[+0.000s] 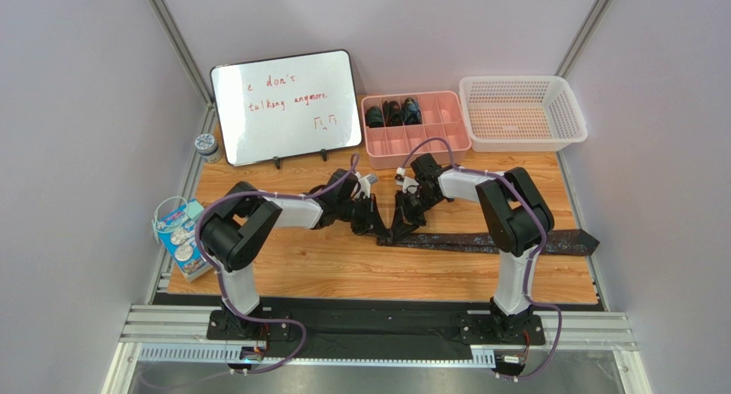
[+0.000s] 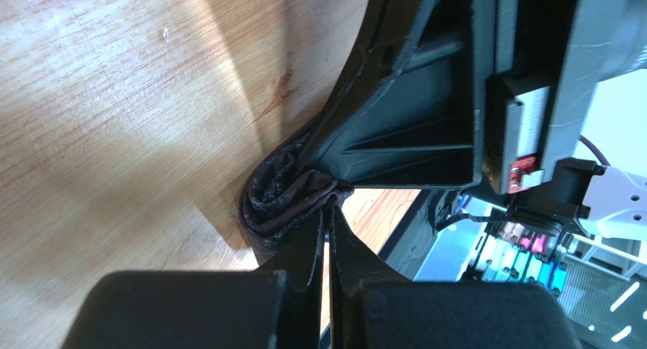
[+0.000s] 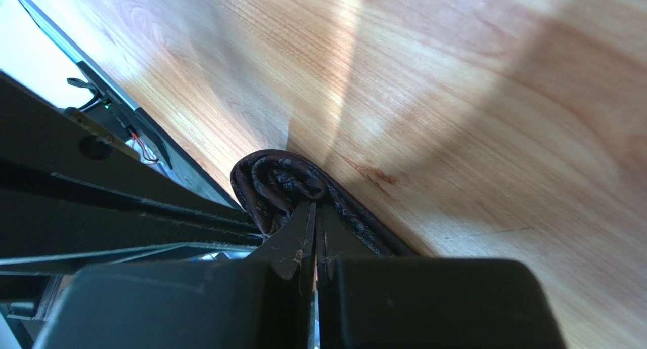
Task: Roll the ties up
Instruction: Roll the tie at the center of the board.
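Tie (image 1: 459,240): soft, light, slippery fabric, likely to unroll if released; my left pincer (image 2: 328,209) and right pincer (image 3: 315,215), both fully closed, pinch its small coil (image 3: 282,183) edgewise.

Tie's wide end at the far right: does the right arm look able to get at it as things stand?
Probably not yet: the right hand is shut on the tie's rolled end mid-table. Nothing covers the wide end, though.

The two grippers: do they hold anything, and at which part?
The left gripper and the right gripper both pinch the tie at its coiled end; the rest lies flat on the table.
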